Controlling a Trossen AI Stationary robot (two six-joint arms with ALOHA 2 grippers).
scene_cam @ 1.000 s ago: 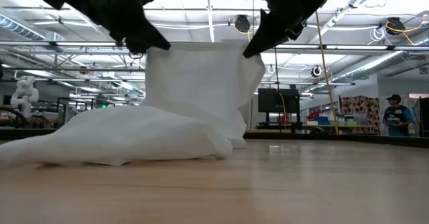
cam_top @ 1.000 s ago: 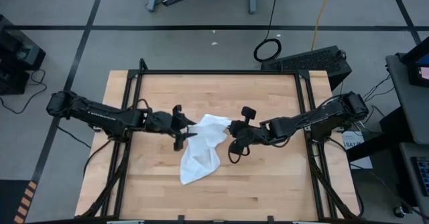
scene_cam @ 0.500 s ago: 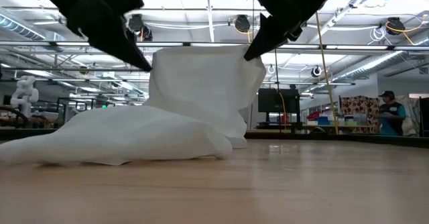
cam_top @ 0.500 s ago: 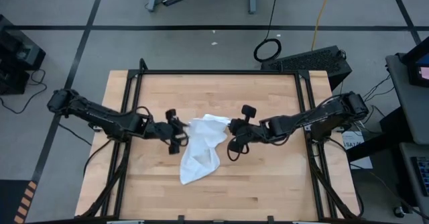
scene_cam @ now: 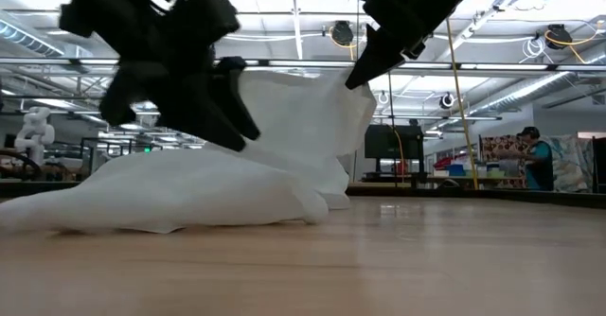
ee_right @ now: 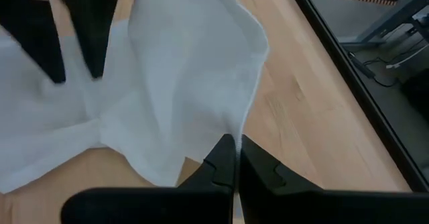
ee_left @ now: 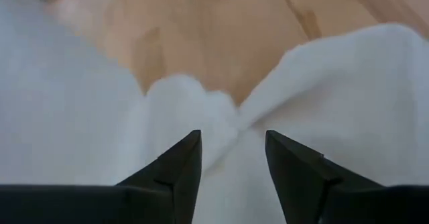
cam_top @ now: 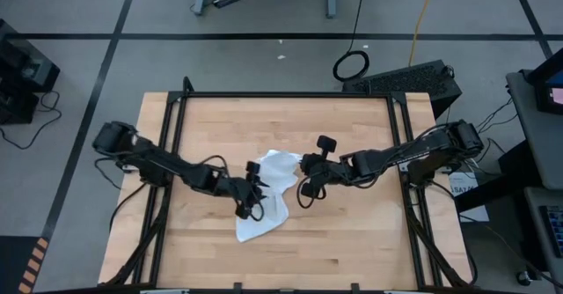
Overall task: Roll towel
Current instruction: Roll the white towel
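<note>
The white towel (cam_top: 274, 172) lies crumpled at the middle of the wooden table (cam_top: 352, 241). Its near part rests on the wood, and its far right corner is held up in the air. My right gripper (cam_top: 301, 175) is shut on that raised corner; the low view shows this gripper (scene_cam: 360, 75) high above the tabletop. My left gripper (cam_top: 256, 204) stands open, slanting down over the towel's middle folds (ee_left: 221, 110), one finger on either side of a crease. In the low view the left gripper (scene_cam: 237, 131) hangs in front of the raised cloth (scene_cam: 303, 117). My right gripper pinches the towel's raised corner edge (ee_right: 244, 120) between its two shut fingers, coming slanting down from the table's right. The cloth falls away from the grip in slack folds, and its lower part (scene_cam: 189, 198) lies on the table. Whether my left gripper touches the cloth, I cannot tell.
A black metal frame (cam_top: 176, 118) runs round the tabletop. Bare wood (cam_top: 352, 127) lies on all sides of the towel. Beyond the table, in the low view, a person (scene_cam: 530, 155) stands far off at the right.
My left gripper has drawn away from the towel's raised top edge. It has then gone down and toward the table's near edge, rolling as it went, and now stands over the towel's middle. My right gripper has kept the corner up.
</note>
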